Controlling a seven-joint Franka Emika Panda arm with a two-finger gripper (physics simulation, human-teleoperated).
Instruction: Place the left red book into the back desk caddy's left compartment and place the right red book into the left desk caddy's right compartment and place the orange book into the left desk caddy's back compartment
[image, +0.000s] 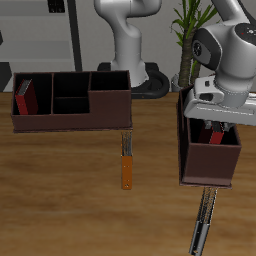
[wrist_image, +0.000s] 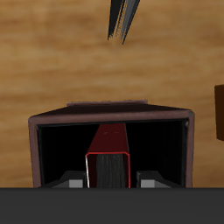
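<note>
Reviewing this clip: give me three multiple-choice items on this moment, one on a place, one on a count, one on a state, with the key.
1. Where does the thin bright-orange book stand?
A. On the wooden table, before the broadside dark brown caddy
B. Inside the end-on dark brown caddy
C. In the hand

2. How many red books show?
A. One
B. Two
C. Three

3. What is the hand doing?
A. Hanging over bare table
B. Standing over the end-on caddy with a red book between its fingers
C. Gripping the orange book

Key: 1 A, it stands upright on the wood. 2 B, one per caddy. 3 B, the wrist view shows it.
</note>
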